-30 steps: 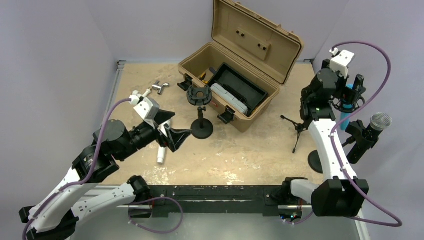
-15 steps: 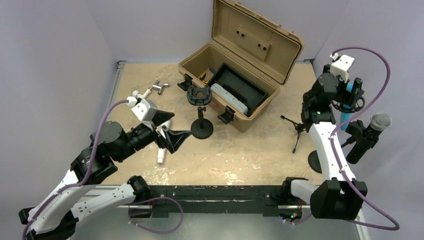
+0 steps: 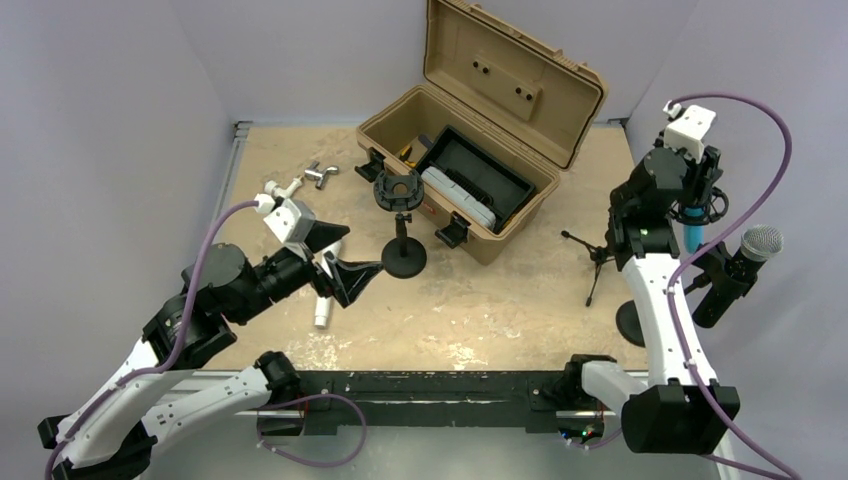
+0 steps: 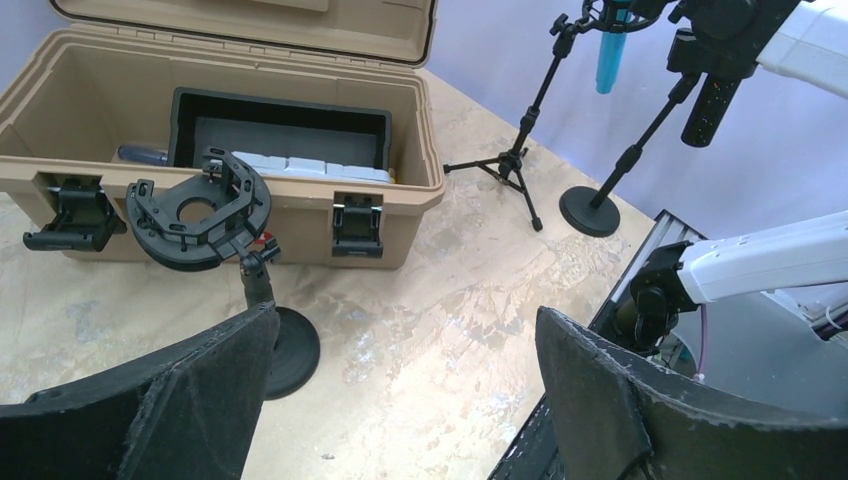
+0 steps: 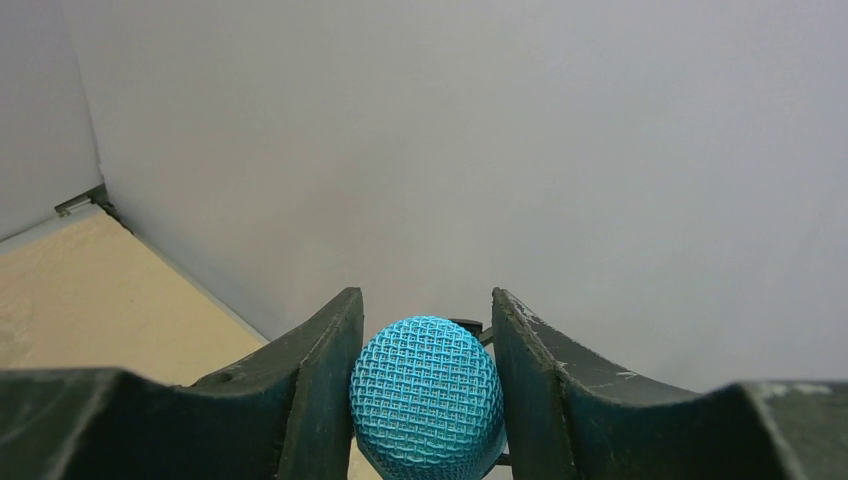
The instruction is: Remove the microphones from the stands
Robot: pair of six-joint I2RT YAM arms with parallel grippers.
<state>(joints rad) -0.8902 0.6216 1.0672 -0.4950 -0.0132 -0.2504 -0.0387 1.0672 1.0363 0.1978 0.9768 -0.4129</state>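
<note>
Gripping the blue microphone (image 5: 425,395) by its mesh head: right jaws (image 5: 424,300) closed to its width, touching either side, so it should lift straight out of the stand (image 3: 597,258) beneath them. Left jaws (image 4: 405,335) wide open, empty, idle.

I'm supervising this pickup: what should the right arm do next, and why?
Probably lift the blue microphone straight up out of its stand. Its fingers flank the mesh head with little or no gap, and the microphone sits in the black mount of its stand, so a straight lift should free it.
</note>
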